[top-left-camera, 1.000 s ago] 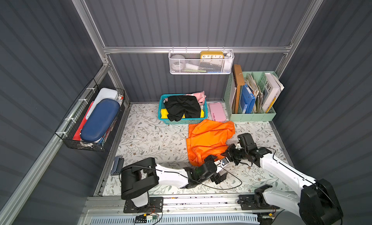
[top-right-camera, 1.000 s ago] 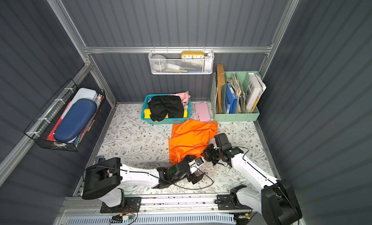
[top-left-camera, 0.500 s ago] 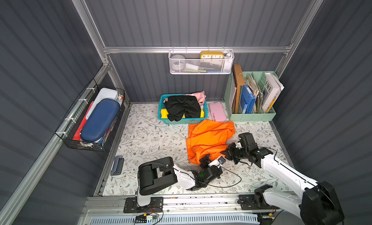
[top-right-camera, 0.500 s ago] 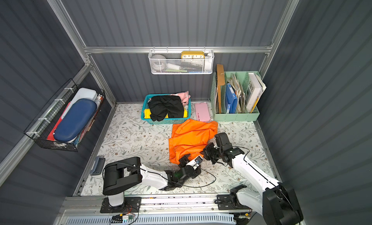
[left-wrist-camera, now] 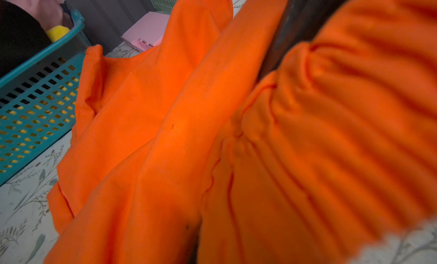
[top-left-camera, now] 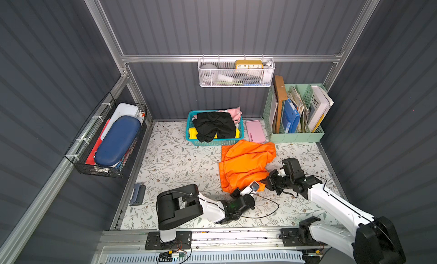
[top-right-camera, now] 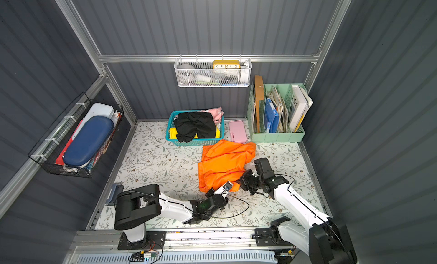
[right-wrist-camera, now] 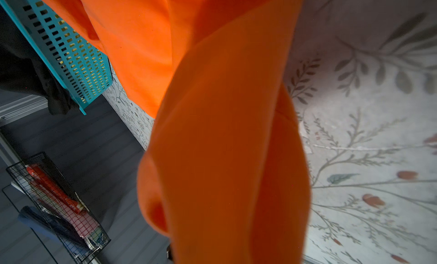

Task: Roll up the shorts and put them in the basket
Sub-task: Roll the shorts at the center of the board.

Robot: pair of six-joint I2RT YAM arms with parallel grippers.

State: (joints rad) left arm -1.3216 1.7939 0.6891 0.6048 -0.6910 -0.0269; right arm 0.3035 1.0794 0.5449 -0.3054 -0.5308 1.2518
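Top views show left hand and right hand clamped on orange shorts along their near edge.

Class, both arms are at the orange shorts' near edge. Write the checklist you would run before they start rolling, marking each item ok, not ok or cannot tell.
Orange shorts on the floral mat, lying flat: not ok, creased and partly folded.
Right gripper, jaws shut on lifted fabric: ok.
Left gripper, jaws shut at the gathered waistband: ok; fabric caught: cannot tell.
Gap between the far edge and teal basket: cannot tell.
Black shorts in that basket, clear of both arms: ok.
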